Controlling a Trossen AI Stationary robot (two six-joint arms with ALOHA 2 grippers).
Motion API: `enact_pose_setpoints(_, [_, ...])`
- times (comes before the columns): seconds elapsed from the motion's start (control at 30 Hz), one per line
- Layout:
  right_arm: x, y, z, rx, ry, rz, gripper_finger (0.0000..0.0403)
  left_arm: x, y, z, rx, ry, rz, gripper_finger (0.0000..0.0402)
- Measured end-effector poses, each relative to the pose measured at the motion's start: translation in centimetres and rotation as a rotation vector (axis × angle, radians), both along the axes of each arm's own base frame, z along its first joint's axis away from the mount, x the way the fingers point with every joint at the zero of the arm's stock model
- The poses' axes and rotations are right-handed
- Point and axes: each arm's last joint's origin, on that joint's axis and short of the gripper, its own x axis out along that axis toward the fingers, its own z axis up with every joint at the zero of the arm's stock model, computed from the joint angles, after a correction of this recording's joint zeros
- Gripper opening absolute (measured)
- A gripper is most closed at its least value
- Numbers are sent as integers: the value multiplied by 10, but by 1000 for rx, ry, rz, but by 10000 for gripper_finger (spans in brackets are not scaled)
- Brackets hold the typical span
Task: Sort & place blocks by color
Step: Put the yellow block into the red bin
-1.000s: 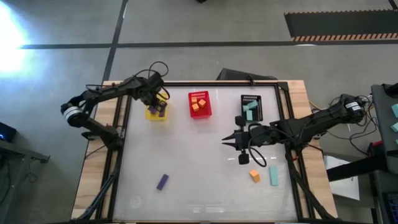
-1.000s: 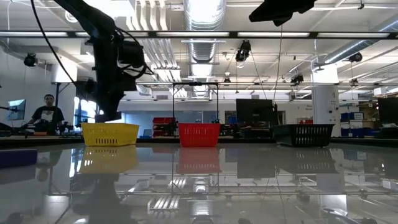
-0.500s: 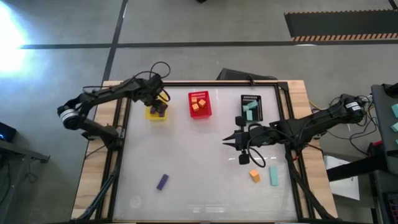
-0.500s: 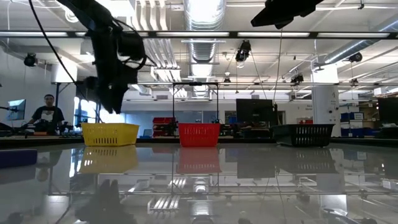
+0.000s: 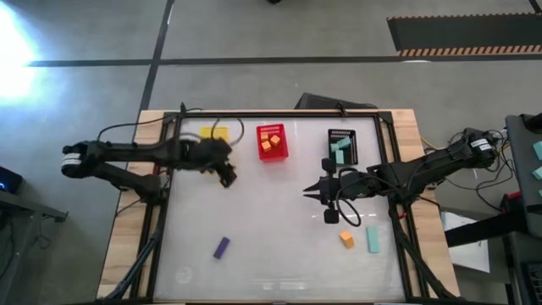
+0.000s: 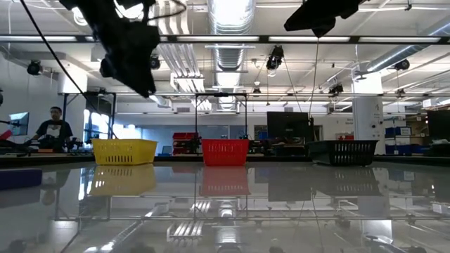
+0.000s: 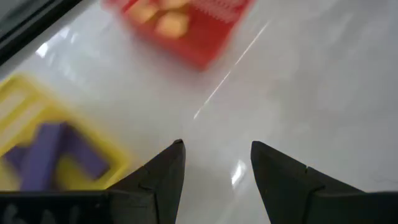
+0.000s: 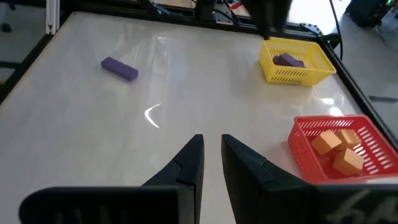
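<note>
My left gripper [image 5: 227, 174] hovers open above bare table just near of the yellow basket [image 5: 213, 133]. Its fingers [image 7: 163, 173] stand apart with nothing between them. Purple blocks [image 7: 48, 149] lie in that basket. The red basket [image 5: 271, 142] holds orange blocks [image 8: 337, 150], and the black basket [image 5: 341, 146] holds teal blocks [image 5: 340, 151]. Lying flat on the table are a purple block [image 5: 221, 246], an orange block [image 5: 346, 239] and a teal block [image 5: 373, 240]. My right gripper [image 8: 211, 144] hangs above the table's middle right, a narrow gap between its fingers, holding nothing.
The three baskets stand in a row along the table's far edge. A dark frame [image 5: 279, 113] runs round the white tabletop. Bare table lies between the baskets and the loose blocks. A person [image 6: 55, 130] sits far off in the room behind.
My left gripper has swung away from over the yellow basket toward the table's near edge and right, and has risen. The purple blocks stay in the basket. My right arm has kept still.
</note>
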Motion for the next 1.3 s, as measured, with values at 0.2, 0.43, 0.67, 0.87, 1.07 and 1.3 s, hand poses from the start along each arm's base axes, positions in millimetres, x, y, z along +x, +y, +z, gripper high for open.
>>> enact_pose_setpoints(0.2, [5, 1, -9, 82, 30, -54, 47, 15, -44, -6, 63, -203, -152, 168])
enact_pose_setpoints(0.43, [15, 11, -33, 176, 114, -115, 47, 22, -79, -14, 86, -432, -309, 168])
enact_pose_setpoints(0.67, [22, 36, -61, 347, 237, -141, 47, 17, -93, -26, 75, -494, -368, 168])
enact_pose_setpoints(0.87, [19, 60, -69, 538, 344, -159, 47, 16, -94, -31, 71, -508, -374, 168])
enact_pose_setpoints(1.07, [9, 90, -60, 681, 448, -199, 47, 16, -95, -29, 69, -526, -374, 168])
enact_pose_setpoints(1.3, [-25, 99, -60, 695, 720, -571, 47, 16, -96, -29, 67, -526, -378, 168])
